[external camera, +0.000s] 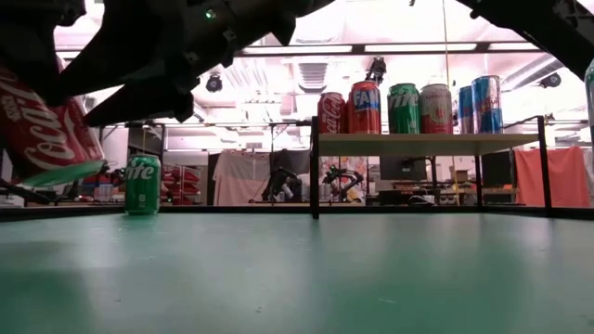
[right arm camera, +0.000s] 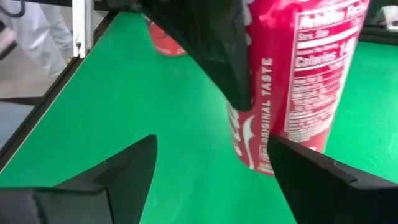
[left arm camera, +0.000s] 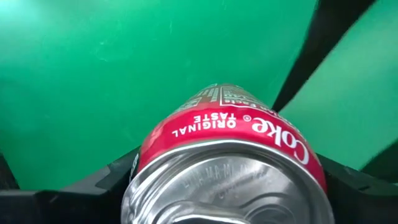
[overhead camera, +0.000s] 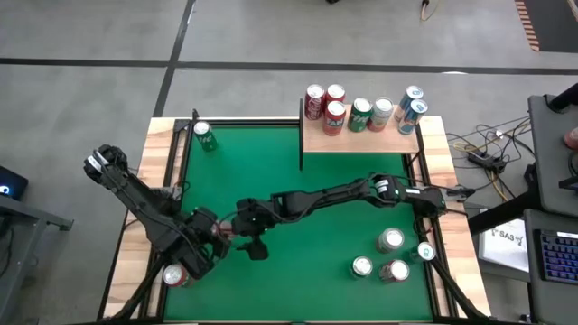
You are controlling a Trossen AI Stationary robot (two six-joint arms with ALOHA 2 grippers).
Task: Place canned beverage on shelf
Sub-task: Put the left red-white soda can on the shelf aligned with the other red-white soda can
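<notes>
**High view.** The shelf (overhead camera: 361, 140) is seen at the far edge of the bench (overhead camera: 316, 262), with seven cans already stood on it. Well away from the shelf, towards the bench's opposite left corner, the left gripper (overhead camera: 219, 232) and the right gripper (overhead camera: 256, 244) are met almost tip to tip. The Coke can (overhead camera: 226, 232) between them is probably the reddish patch, though it is largely hidden by the arms. A hand-over is judged to be the step in hand.

**Low view.** The Coke can (external camera: 42, 130) is shown lifted off the bench and tilted, which cannot be read from above. The front edge of the shelf (external camera: 427, 143) below the stored cans is shown too.

**Left wrist view.** The Coke can (left arm camera: 227, 162) is seen gripped between the left fingers (left arm camera: 93, 186), lid end nearest the camera.

**Right wrist view.** The right gripper (right arm camera: 211, 168) is held wide, nothing yet between its fingers (right arm camera: 118, 171). The Coke can (right arm camera: 298, 81) hangs just beyond them, partly covered by a left finger.

The step is best done if the right fingers are brought round the bare part of the can's wall, clear of the left fingers. They should be closed firmly before the left grip is let go. The can should then be uprighted before it is carried to the shelf.
</notes>
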